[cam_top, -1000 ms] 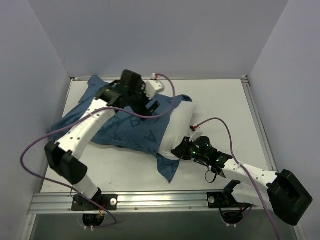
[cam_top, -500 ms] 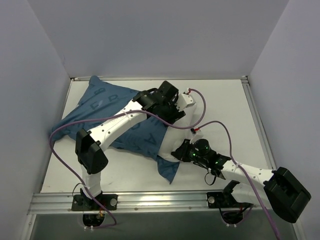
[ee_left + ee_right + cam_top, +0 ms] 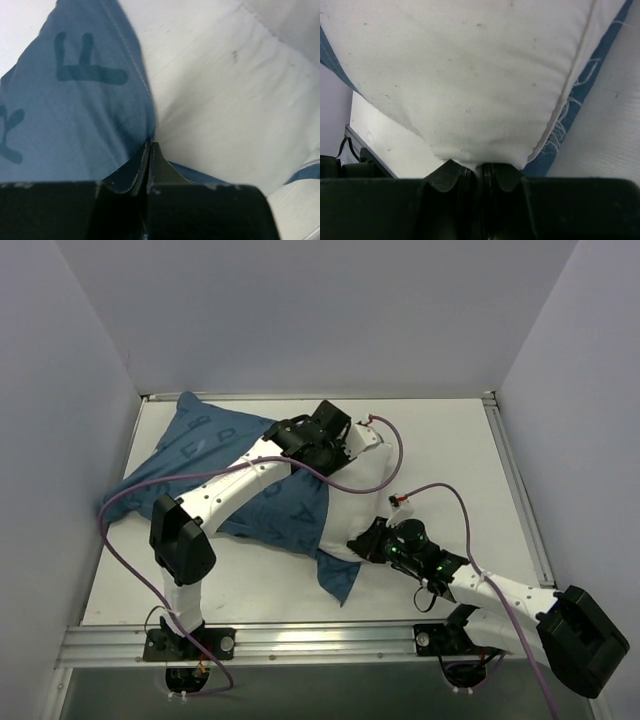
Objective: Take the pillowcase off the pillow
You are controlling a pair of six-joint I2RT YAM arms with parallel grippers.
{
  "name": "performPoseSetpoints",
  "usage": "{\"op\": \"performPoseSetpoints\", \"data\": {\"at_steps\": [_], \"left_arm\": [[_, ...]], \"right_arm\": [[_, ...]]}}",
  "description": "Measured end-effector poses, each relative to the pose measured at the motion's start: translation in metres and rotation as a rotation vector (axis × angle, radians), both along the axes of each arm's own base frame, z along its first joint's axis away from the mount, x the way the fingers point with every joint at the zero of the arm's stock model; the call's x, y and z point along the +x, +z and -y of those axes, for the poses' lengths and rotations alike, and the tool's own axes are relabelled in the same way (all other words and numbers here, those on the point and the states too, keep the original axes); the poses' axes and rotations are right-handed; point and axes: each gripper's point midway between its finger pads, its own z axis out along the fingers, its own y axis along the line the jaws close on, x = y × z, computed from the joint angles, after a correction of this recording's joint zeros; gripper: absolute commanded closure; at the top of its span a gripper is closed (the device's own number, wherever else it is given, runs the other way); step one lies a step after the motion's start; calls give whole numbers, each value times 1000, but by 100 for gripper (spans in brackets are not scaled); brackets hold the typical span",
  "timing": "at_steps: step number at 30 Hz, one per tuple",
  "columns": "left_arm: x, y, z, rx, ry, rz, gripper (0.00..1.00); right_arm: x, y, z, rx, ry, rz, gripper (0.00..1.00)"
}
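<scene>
A large dark blue fabric pillowcase (image 3: 190,445) printed with darker blue letters lies crumpled on the left and middle of the white table (image 3: 450,460), its far-left corner close to the table's far edge. The plain white plump pillow (image 3: 355,510) sticks out of its right end, and a loose blue flap hangs toward the near edge. The left gripper (image 3: 330,458) reaches over the cover to where blue cloth meets white. In the left wrist view its fingers are pressed together (image 3: 150,147), pinching the pillowcase (image 3: 75,110) at its hem, right against the pillow (image 3: 225,100). A dark "F" is plainly readable on the cloth there, with part of another letter at the left edge. The letters in the top view are too small to read surely. The right gripper (image 3: 362,543) sits at the pillow's near end. Its fingers are closed (image 3: 476,167), nipping a corner of the pillow (image 3: 460,75), with a frayed strip of pillowcase (image 3: 590,65) alongside on the right.
</scene>
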Motion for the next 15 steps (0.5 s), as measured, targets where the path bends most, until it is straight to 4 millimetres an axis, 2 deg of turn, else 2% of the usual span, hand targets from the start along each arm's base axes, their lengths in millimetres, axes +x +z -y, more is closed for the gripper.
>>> {"op": "performPoseSetpoints", "data": {"at_steps": [2,4,8,11,13,15], "left_arm": [[9,0,-12,1,28,8,98],[22,1,-33,3,78,15,98],[54,1,-102,6,240,15,98],[65,-6,-146,7,339,-5,98],[62,-13,-157,8,357,-12,98],[57,-20,-159,14,348,-10,98]], "right_arm": [[3,1,5,9,-14,3,100],[7,2,11,17,-32,6,100],[12,5,17,23,-53,19,100],[15,12,14,45,-46,43,100],[15,13,11,52,-40,50,100],[13,9,10,39,-29,39,100]]}}
